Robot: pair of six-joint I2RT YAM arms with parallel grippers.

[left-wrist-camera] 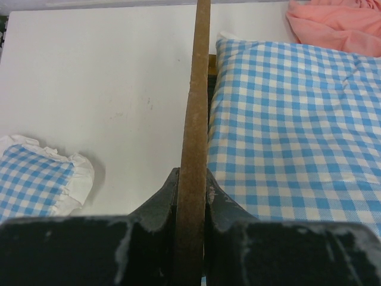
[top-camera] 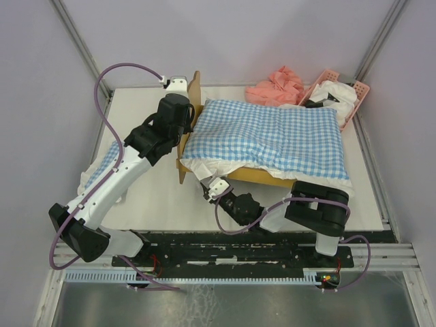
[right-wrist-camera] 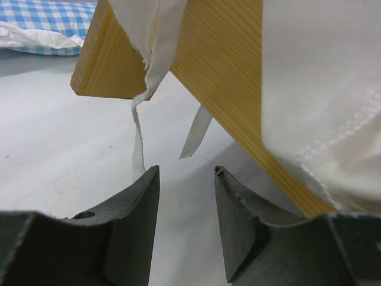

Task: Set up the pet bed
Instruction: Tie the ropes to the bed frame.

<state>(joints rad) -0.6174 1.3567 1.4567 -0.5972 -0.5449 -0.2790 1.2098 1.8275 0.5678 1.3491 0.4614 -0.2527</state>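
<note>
The pet bed (top-camera: 185, 172) of light wood stands mid-table, headboard to the left. A blue-and-white checked cushion (top-camera: 272, 133) with a white frill lies over it. My left gripper (top-camera: 189, 120) is shut on the headboard's top edge. In the left wrist view the board (left-wrist-camera: 199, 89) runs straight up between that gripper's (left-wrist-camera: 191, 185) fingers. My right gripper (top-camera: 206, 185) is low at the bed's front-left corner, open, with nothing between its fingers. In the right wrist view the wooden corner (right-wrist-camera: 113, 65) and two white ties (right-wrist-camera: 138, 143) hang just beyond the gripper (right-wrist-camera: 186, 170).
A small checked pillow (top-camera: 102, 167) lies at the table's left, under my left arm. A pink cloth (top-camera: 276, 87) sits behind the bed. A pink basket (top-camera: 340, 95) holding white fabric is at the back right. Grey walls enclose the table.
</note>
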